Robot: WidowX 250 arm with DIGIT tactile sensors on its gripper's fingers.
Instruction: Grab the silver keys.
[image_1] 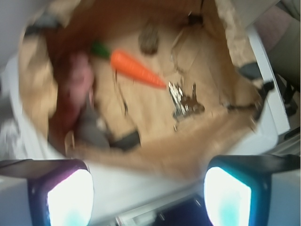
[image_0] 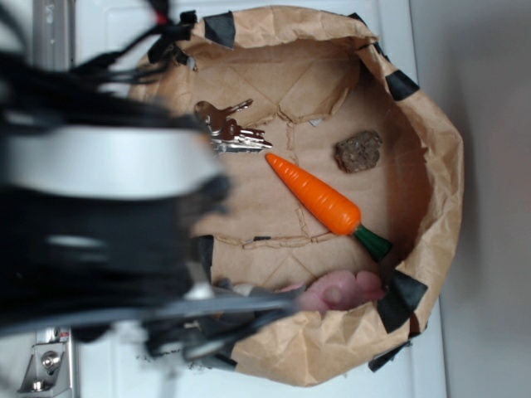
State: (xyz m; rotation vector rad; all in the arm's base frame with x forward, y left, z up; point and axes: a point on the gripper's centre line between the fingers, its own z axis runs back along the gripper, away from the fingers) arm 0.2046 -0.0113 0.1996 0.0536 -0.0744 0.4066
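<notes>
The silver keys (image_0: 226,127) lie on the brown paper floor of a paper-lined basin (image_0: 431,166), just left of the orange carrot's tip. In the wrist view the silver keys (image_1: 183,101) sit right of the carrot (image_1: 136,69). My gripper (image_1: 148,195) is open, with its two glowing pads (image_1: 70,197) wide apart and nothing between them. It hovers above the basin's near rim, well short of the keys. In the exterior view the arm (image_0: 99,215) is a large blurred dark mass at the left, and the fingertips are hidden there.
An orange carrot (image_0: 323,203) with a green stem lies mid-basin. A brown rock-like lump (image_0: 358,151) sits beyond it. A pink soft object (image_0: 340,290) rests by the lower rim. Black tape patches (image_0: 402,298) hold the crumpled paper walls.
</notes>
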